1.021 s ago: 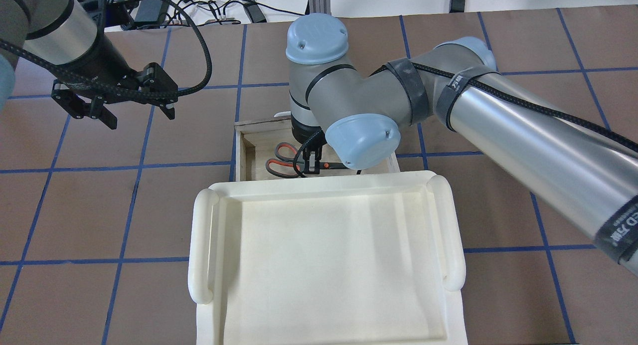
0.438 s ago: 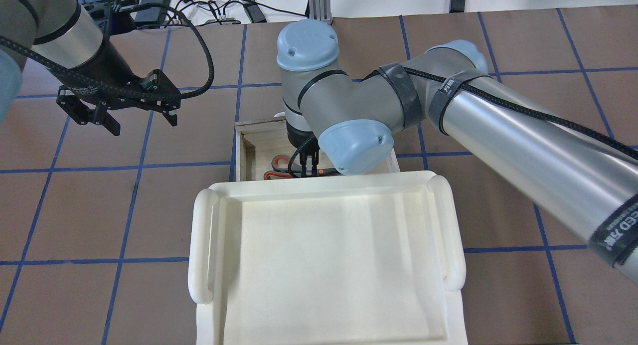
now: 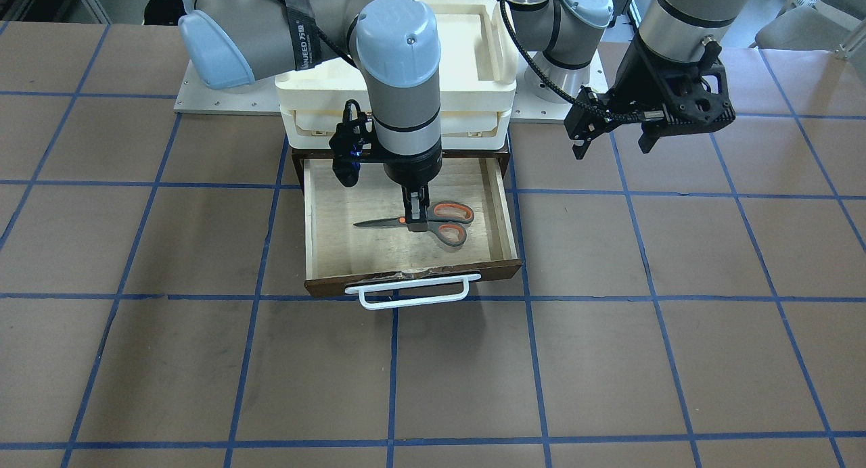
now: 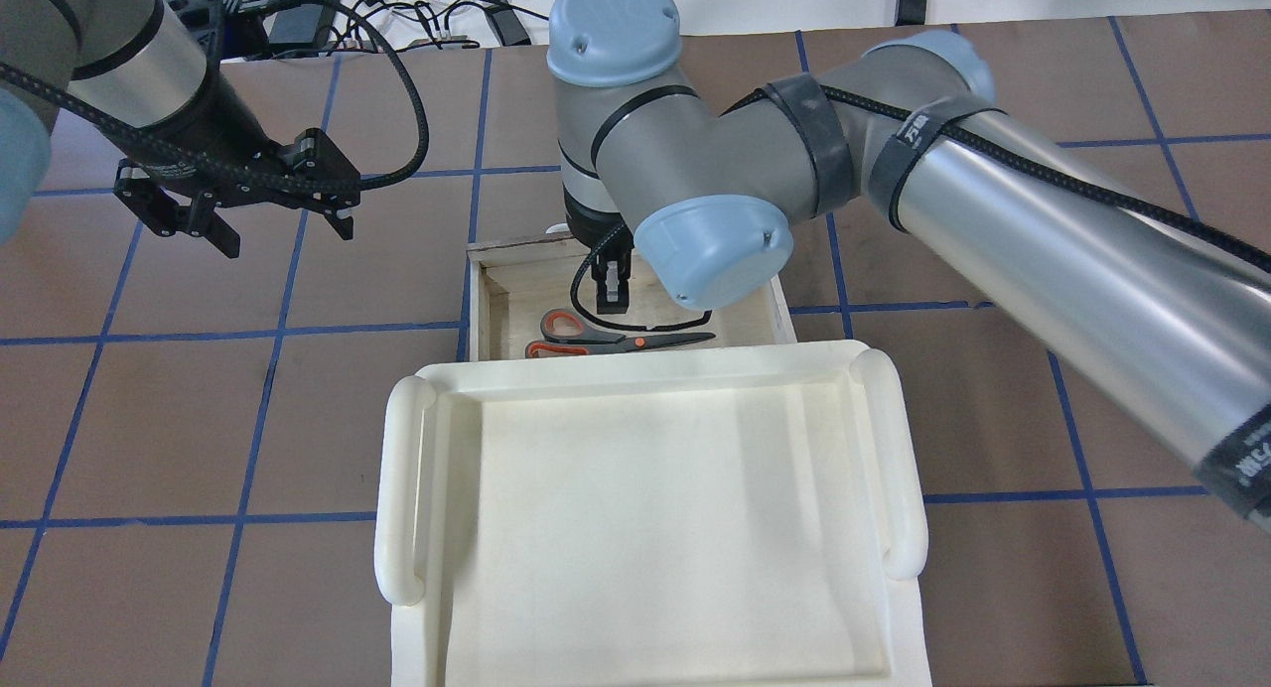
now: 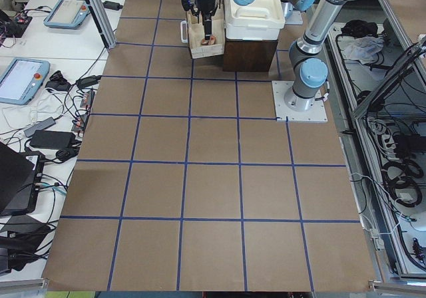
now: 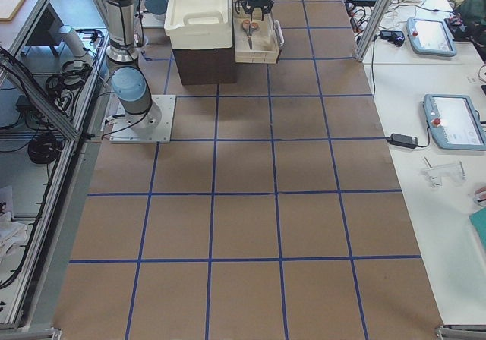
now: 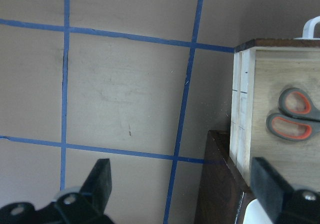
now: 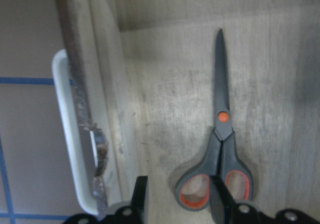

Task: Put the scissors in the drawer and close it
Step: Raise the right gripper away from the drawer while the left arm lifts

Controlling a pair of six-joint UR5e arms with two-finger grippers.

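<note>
The small grey-handled scissors with orange-red loops [image 8: 223, 134] lie flat on the pale plywood floor of the pulled-out dark brown wooden drawer [image 3: 505, 207], mid-frame; the right gripper [image 4: 608, 300] hangs just above them, released, while the left gripper [image 3: 611, 149], upper right, is spread on nothing

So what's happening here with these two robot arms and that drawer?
The scissors lie flat inside the drawer, which is pulled out. The right gripper hangs just above them with its jaws open, holding nothing. The left gripper is open too, over the table off to the drawer's side. The scissors are in; closing the drawer is not yet done.
</note>
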